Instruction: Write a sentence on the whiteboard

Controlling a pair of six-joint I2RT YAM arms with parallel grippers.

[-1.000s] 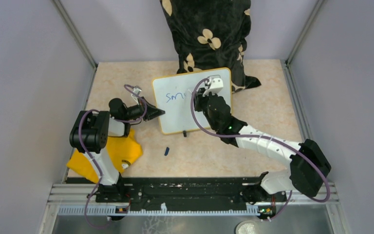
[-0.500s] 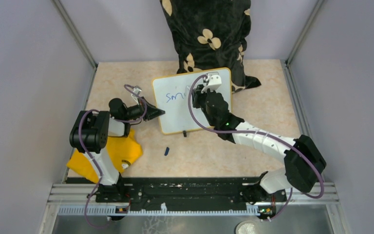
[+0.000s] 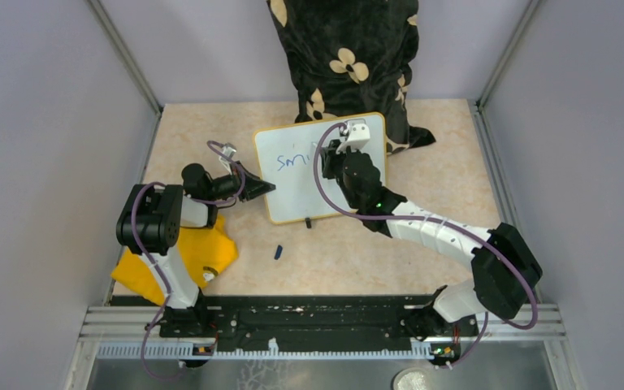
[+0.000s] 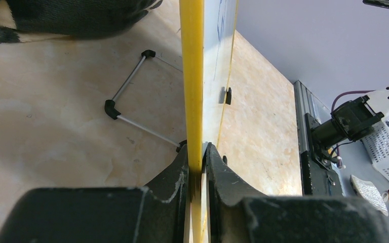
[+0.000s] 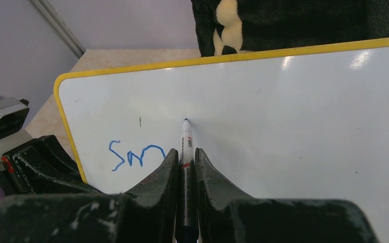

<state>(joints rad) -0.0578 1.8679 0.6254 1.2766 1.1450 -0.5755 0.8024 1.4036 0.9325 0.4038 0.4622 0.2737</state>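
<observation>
My right gripper (image 5: 185,152), pinching a slim white marker (image 5: 186,135), has crept up the white yellow-rimmed whiteboard (image 5: 294,126) at mid-table, tip just past the blue sentence (image 5: 134,154), barely begun at "Sm", while my left gripper (image 4: 198,154) stays clamped on its rim.

So the right gripper (image 5: 185,152) at bottom centre has its jaws pinched on a marker (image 5: 186,136), tip touching the whiteboard (image 5: 294,126) mid-frame. Blue writing (image 5: 134,156), roughly "Sm", sits lower left, with dark flowered cloth (image 5: 304,23) along the top edge
</observation>
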